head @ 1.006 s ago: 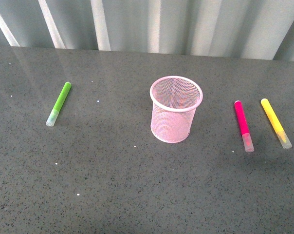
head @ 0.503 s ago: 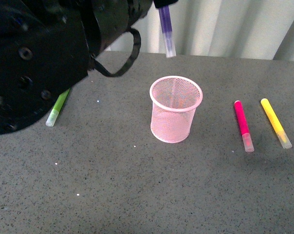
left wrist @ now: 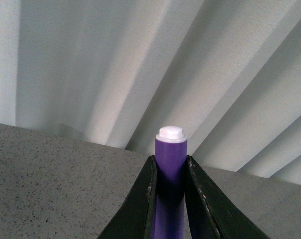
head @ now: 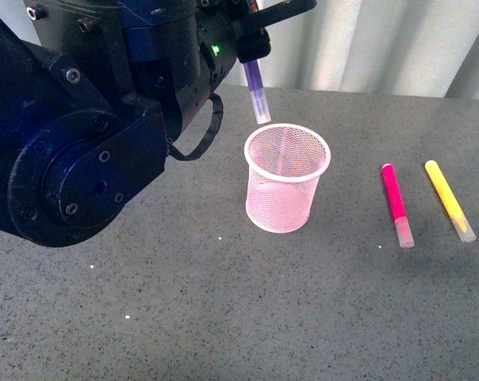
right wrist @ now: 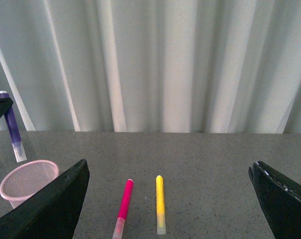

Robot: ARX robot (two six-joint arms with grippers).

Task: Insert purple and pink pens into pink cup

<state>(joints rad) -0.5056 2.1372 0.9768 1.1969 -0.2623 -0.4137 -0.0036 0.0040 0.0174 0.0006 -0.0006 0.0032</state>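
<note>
My left gripper (head: 259,44) is shut on the purple pen (head: 256,91), which hangs cap down just above the far left rim of the pink cup (head: 286,178). In the left wrist view the purple pen (left wrist: 171,169) stands between the two dark fingers (left wrist: 145,199). The pink pen (head: 396,204) lies flat on the table to the right of the cup. My right gripper (right wrist: 168,199) is open wide and empty, away from the table; its view shows the pink pen (right wrist: 123,206), the pink cup (right wrist: 26,181) and the held purple pen (right wrist: 12,127).
A yellow pen (head: 450,200) lies right of the pink pen; it also shows in the right wrist view (right wrist: 160,204). The left arm's dark body (head: 89,135) covers the left part of the grey table (head: 224,317). A pale curtain (head: 382,40) hangs behind.
The left arm has come into view and moved down and forward, bringing the purple pen lower until its cap is just over the cup's rim. It now hides the green pen.
</note>
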